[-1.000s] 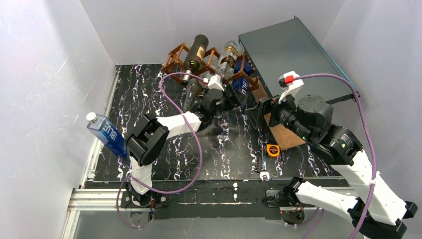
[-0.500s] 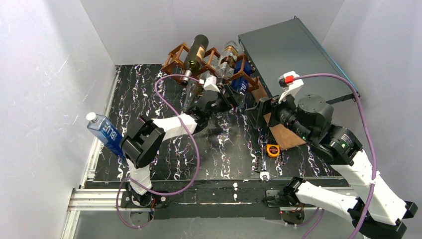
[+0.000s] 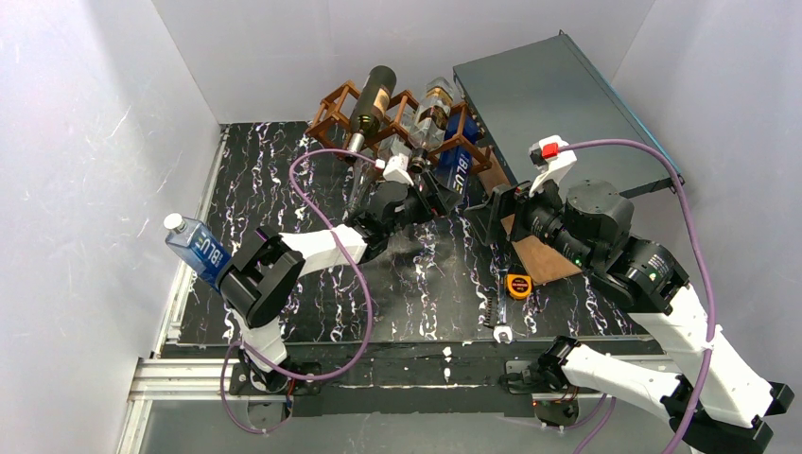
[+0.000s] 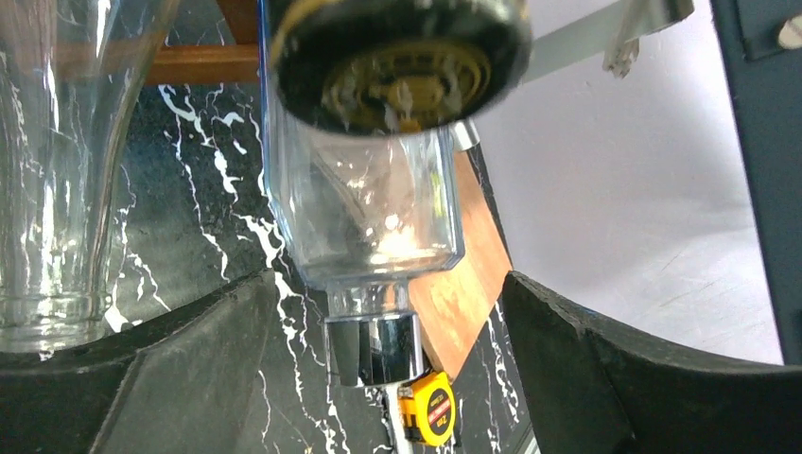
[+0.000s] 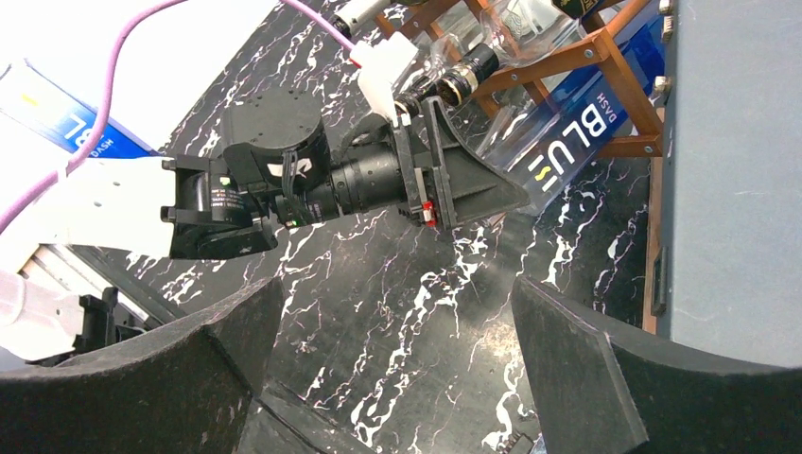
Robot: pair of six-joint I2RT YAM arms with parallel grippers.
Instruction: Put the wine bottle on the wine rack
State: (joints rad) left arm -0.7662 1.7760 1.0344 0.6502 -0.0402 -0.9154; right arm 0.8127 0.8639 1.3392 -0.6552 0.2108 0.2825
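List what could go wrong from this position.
1. The open left tool sits right at the necks of the racked blue bottle and the clear bottle in the wine rack; pushing in may shove them.
2. The left arm's elbow is close to the standing blue bottle at the table's edge; a swing might topple it.

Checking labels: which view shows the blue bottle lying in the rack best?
Right wrist: the blue bottle lies side-on in the wine rack, with its label readable. Top external shows it small. Left wrist seemingly shows only its shoulder and cap, close up.
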